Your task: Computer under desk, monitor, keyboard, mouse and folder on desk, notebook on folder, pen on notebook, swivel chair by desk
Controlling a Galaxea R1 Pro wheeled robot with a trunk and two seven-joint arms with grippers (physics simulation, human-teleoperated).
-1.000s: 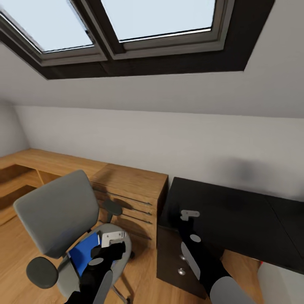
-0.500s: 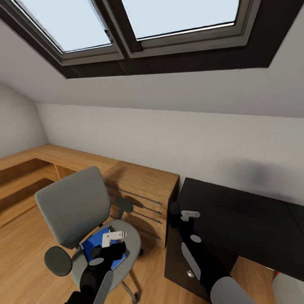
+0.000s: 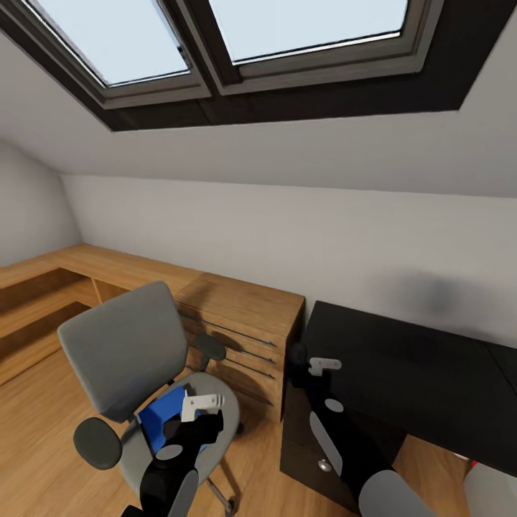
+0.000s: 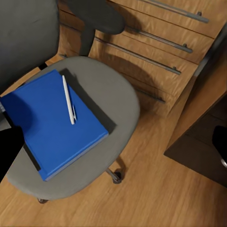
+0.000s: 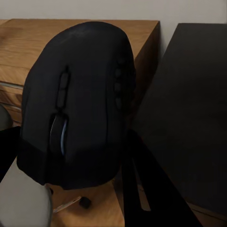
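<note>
Attic bedroom: light wood floor (image 3: 36,424), low wooden shelving (image 3: 237,316) along the grey wall. Swivel chair (image 3: 122,359) at left, blue folder (image 4: 49,123) flat on its seat, white pen (image 4: 69,100) lying on top. Left gripper (image 3: 201,403) poised above the seat; openness cannot be told. Right gripper (image 3: 298,357) clamped around the black mouse (image 5: 78,104), at the edge of the bare black desk (image 3: 416,373).

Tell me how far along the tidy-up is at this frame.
Early. Nothing looks placed: the visible desk top is bare. In hand: the right gripper holds the mouse near the desk's edge. Left: the folder lies on the chair seat with the pen on it, the left gripper above.
</note>
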